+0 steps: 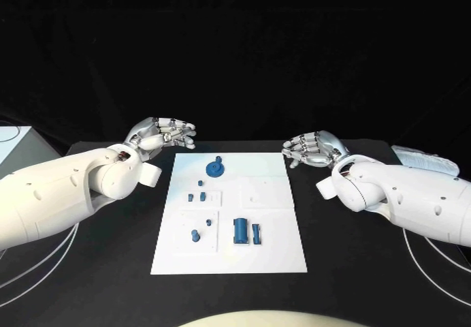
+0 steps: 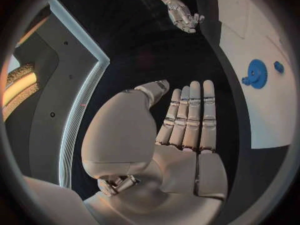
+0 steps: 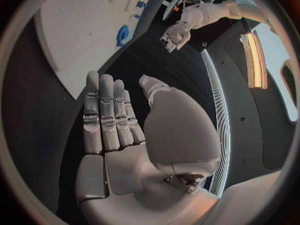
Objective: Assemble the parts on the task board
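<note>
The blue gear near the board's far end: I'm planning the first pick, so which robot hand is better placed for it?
Probably the left robot hand: the blue gear lies toward its side of the task board, and it holds nothing. The right robot hand, also free, sits farther off.

small blue parts [image 1: 201,197] too tiny to identify, task board [image 2: 275,110] cut off at wrist view's rim

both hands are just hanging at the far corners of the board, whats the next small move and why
Probably bring the left hand down toward the gear. Both hands hold nothing, the right hand too, and the gear lies loose on the board nearest the left.
</note>
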`<action>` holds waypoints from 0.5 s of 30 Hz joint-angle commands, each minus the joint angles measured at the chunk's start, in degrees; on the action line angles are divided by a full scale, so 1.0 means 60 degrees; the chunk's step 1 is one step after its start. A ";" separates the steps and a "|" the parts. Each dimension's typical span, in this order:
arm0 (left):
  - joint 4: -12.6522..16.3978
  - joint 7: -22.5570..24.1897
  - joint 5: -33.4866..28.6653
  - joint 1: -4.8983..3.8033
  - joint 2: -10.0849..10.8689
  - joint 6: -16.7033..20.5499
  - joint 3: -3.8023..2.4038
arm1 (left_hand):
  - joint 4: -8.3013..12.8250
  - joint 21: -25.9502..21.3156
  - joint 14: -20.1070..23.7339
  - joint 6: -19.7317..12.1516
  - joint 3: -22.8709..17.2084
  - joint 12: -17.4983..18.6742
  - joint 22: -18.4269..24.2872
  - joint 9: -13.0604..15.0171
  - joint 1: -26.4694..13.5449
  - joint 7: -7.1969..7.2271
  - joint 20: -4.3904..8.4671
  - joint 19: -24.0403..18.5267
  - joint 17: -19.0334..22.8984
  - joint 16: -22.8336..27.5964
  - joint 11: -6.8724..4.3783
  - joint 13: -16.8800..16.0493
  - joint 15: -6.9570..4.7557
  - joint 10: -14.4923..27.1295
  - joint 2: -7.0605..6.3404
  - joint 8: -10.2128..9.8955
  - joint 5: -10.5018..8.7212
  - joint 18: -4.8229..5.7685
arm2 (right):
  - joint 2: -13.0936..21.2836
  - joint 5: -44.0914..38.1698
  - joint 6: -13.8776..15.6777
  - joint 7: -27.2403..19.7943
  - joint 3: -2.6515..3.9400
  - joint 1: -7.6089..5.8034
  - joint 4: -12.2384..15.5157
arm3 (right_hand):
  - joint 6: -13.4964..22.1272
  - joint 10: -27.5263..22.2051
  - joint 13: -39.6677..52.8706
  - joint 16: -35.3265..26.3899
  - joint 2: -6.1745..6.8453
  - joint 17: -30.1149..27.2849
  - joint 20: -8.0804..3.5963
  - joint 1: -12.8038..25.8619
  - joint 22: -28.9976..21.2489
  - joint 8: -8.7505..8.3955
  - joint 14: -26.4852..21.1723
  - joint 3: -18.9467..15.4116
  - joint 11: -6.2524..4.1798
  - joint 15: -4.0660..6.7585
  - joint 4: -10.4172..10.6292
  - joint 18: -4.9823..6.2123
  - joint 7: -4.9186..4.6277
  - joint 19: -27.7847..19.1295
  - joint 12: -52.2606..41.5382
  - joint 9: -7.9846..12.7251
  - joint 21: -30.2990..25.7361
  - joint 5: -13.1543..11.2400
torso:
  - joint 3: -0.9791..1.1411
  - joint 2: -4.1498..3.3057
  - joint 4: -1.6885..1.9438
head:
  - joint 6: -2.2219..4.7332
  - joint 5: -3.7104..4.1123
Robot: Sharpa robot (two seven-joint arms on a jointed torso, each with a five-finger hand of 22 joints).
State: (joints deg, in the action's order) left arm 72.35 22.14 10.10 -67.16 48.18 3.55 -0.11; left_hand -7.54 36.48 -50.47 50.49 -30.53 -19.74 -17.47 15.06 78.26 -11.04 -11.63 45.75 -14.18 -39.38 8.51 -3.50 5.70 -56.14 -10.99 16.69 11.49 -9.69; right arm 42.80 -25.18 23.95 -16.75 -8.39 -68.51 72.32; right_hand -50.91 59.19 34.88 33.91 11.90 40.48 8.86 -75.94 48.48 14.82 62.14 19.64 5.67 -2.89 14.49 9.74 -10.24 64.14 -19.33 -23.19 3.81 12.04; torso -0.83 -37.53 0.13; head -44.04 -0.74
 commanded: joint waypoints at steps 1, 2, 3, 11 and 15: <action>-0.0356 0.0721 -0.0661 -0.0004 -0.0291 0.0219 -0.0007 | -0.0045 -0.0806 0.0067 -0.0078 -0.0022 0.1036 0.0485 -0.0065 0.0106 -0.0027 -0.0226 -0.0074 0.0281 0.1386 0.0084 -0.0011 0.0190 -0.0326 -0.0009 -0.0179 -0.0030 -0.0100 | -0.0323 0.1776 -0.0854 -0.1420 0.0057 0.0004 -0.0702 | 0.0044 0.0129 -0.1443 -0.1237 0.0003 -0.0824 0.0288 -0.0180 -0.1247 -0.0163 -0.0451 0.0364 0.0277 -0.0261 -0.0163 0.0127 -0.0147 -0.0711 0.0926 0.0224 -0.0053 -0.0330 | 0.0061 0.0133 -0.0049 | 0.0330 -0.0024; -0.0493 0.0774 -0.0701 -0.0002 -0.0404 0.0222 -0.0008 | -0.0053 -0.1205 0.0092 -0.0112 -0.0001 0.1391 0.0726 -0.0097 0.0119 -0.0061 -0.0316 -0.0138 0.0333 0.1876 0.0114 -0.0022 0.0257 -0.0429 0.0005 -0.0258 -0.0031 -0.0111 | -0.0445 0.1886 -0.0926 -0.1517 0.0081 0.0007 -0.0950 | 0.0042 0.0177 -0.1673 -0.1470 0.0000 -0.0983 0.0349 -0.0164 -0.1483 -0.0194 -0.0506 0.0424 0.0320 -0.0268 -0.0190 0.0112 -0.0175 -0.0801 0.1031 0.0268 -0.0040 -0.0345 | 0.0070 0.0153 -0.0055 | 0.0384 -0.0031; -0.0628 0.0820 -0.0740 0.0002 -0.0517 0.0225 -0.0008 | -0.0053 -0.1544 0.0099 -0.0155 0.0017 0.1666 0.0933 -0.0141 0.0136 -0.0060 -0.0395 -0.0176 0.0367 0.2239 0.0134 -0.0020 0.0312 -0.0476 0.0019 -0.0335 -0.0024 -0.0113 | -0.0554 0.1984 -0.0989 -0.1602 0.0101 0.0012 -0.1176 | 0.0054 0.0239 -0.2204 -0.1952 0.0007 -0.1323 0.0415 -0.0153 -0.2024 -0.0287 -0.0536 0.0572 0.0366 -0.0359 -0.0305 0.0133 -0.0195 -0.0934 0.1271 0.0378 -0.0053 -0.0367 | 0.0074 0.0170 -0.0058 | 0.0465 -0.0041; -0.1200 0.0533 -0.0553 0.0069 -0.0994 0.0176 -0.0004 | 0.1257 -0.6079 0.8412 -0.8415 0.5089 0.3290 0.2912 -0.2510 -0.3852 0.1840 0.1938 -0.7626 0.2364 0.6563 -0.1418 0.0584 -0.0950 0.2487 0.1831 -0.2782 -0.1915 0.1614 | -0.0914 0.1720 -0.0689 -0.1238 0.0170 0.0017 -0.1942 | 0.8485 -0.2734 -0.5813 -0.5651 -0.1984 -0.6746 -0.1476 0.3739 -0.8079 -0.2470 -0.3479 -0.3273 -0.0946 0.0481 -0.2415 -0.1624 0.1707 -1.0689 0.3222 0.3865 -0.0636 -0.2007 | 0.0086 0.0191 -0.0039 | 0.0692 -0.0056; -0.1083 0.0554 -0.0585 0.0100 -0.0983 0.0363 -0.0004 | 0.1257 -0.6079 0.8412 -0.8415 0.5089 0.3290 0.2912 -0.2510 -0.4881 0.1840 0.1938 -0.7626 0.2364 0.6563 -0.1418 0.0584 -0.0950 0.9357 0.1831 -0.2782 -0.1915 0.1614 | -0.0867 0.1814 -0.0534 -0.1274 0.0217 0.0070 -0.1755 | 0.8485 -0.9864 -0.5813 -0.5651 -0.1984 -0.6746 -0.1476 0.4849 -0.8079 -0.2470 -1.0357 -0.3273 -0.0946 0.0481 -0.2415 -0.1624 0.1707 -1.0689 0.3222 0.3865 -0.0636 -0.2007 | 0.0091 0.0279 -0.0038 | 0.0786 -0.0037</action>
State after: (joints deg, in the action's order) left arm 65.46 25.28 6.68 -66.59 42.39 4.90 -0.09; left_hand -3.85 9.14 -23.74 24.25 -14.53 -2.15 -3.25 6.40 65.67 -5.65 -7.86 21.65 -5.21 -8.66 5.18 -1.80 4.51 -36.24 -5.10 6.38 5.65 -5.13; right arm 37.57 -14.52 20.04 -24.21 -7.12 -68.17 61.41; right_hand -25.19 42.22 5.74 6.87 5.70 12.87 6.27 -62.87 12.73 5.45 36.29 12.95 4.34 -3.11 4.57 5.30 -5.94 29.77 -3.98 -9.32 1.78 4.61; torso -0.27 -36.21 -0.09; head -39.59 -1.05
